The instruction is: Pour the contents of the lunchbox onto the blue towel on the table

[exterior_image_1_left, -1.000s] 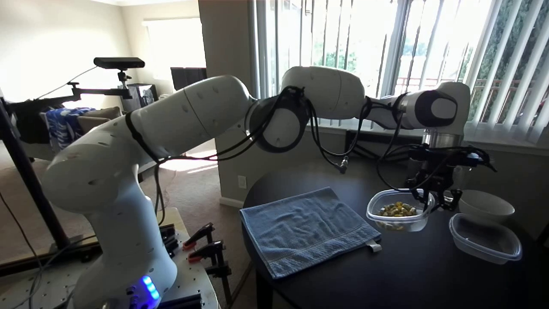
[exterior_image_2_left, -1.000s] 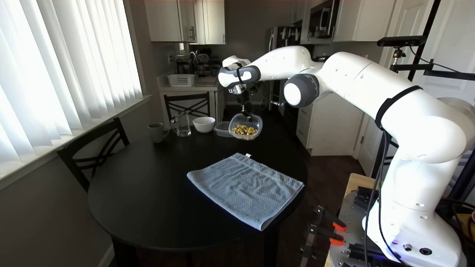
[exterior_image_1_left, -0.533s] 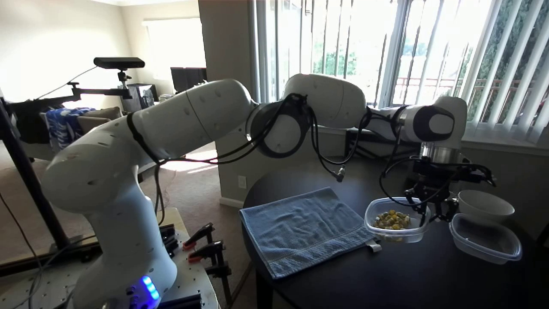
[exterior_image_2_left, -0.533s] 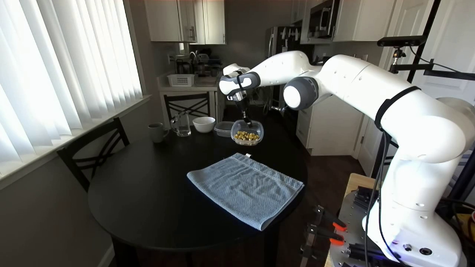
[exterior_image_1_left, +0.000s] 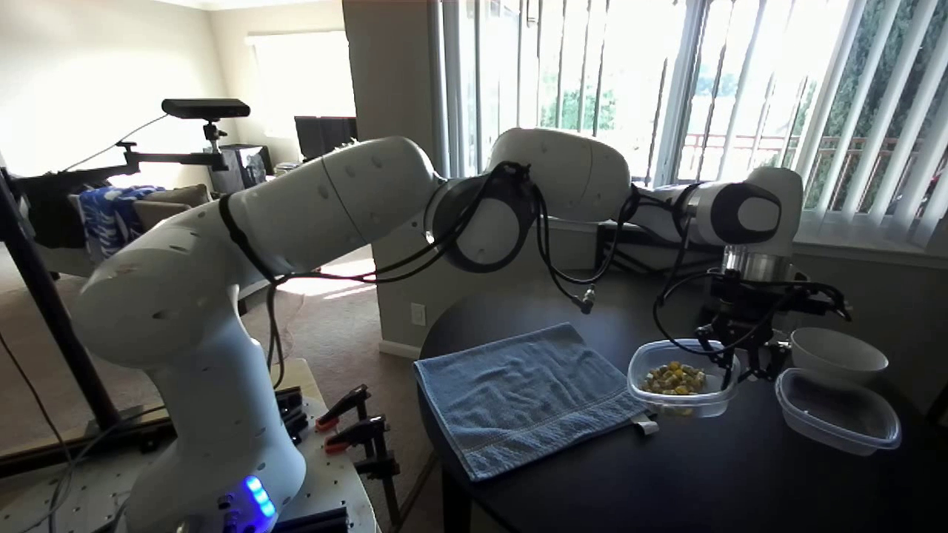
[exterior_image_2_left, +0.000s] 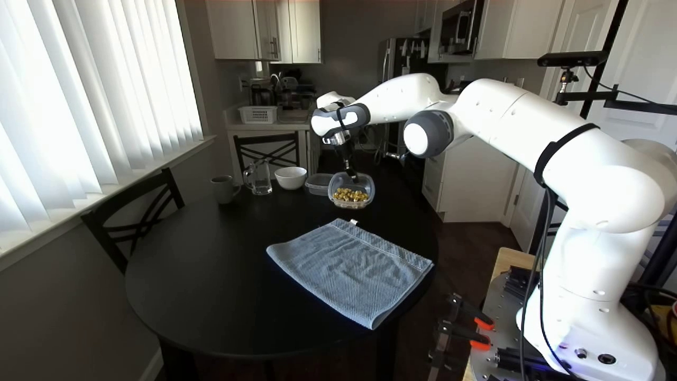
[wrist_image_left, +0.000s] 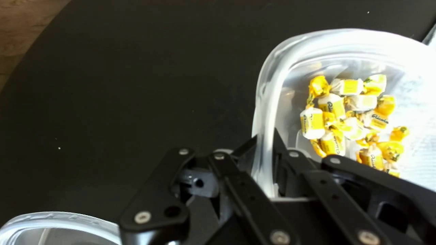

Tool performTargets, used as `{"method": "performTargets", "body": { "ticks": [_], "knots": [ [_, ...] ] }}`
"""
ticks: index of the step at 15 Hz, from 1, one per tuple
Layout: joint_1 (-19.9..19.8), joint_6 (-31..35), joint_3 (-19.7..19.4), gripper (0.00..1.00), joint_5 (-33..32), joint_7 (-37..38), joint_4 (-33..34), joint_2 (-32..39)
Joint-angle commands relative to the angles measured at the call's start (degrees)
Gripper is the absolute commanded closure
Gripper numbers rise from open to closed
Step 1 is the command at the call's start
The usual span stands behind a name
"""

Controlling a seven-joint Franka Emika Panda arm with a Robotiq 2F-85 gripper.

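A translucent lunchbox (exterior_image_1_left: 700,406) of wrapped candies (wrist_image_left: 354,119) hangs above the dark table (exterior_image_2_left: 211,286), one wall pinched in the claw (wrist_image_left: 265,145). It is on the far-edge side of a blue towel (exterior_image_2_left: 349,270) lying by the table edge nearest the robot base (exterior_image_2_left: 587,312); any overhang is hard to tell. Tipped too soon, it could spill short of the towel; held by one wall, it could pivot as the candies shift.

The arm (exterior_image_1_left: 374,192) reaches out, bent at the elbow (exterior_image_1_left: 485,226); the gripper (wrist_image_left: 265,146) points down, slightly tilted, its fingers (wrist_image_left: 280,154) nearly together.
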Motion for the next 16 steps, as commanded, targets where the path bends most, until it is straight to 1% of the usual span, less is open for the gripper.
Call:
{"method": "performTargets", "body": {
  "ticks": [1, 3, 4, 6, 10, 13, 16],
  "knots": [
    [4.38, -1.14, 0.37, 0.99, -0.71, 1.93, 0.72, 0.97],
    [8.14, -2.9, 0.07, 0.99, -1.14, 5.11, 0.98, 1.68],
    [10.52, -4.27, -0.63, 0.99, -1.59, 8.46, 1.21, 2.21],
    [14.94, -7.25, -1.93, 0.99, -1.68, 18.09, 1.97, 3.52],
    [21.18, -11.88, -2.32, 0.99, -0.04, 35.59, 2.74, 4.88],
    [24.34, -17.19, -2.96, 0.99, 0.01, 45.8, 3.32, 5.58],
    [25.74, -23.97, -3.36, 0.99, 0.34, 54.06, 4.03, 5.45]
  ]
}}
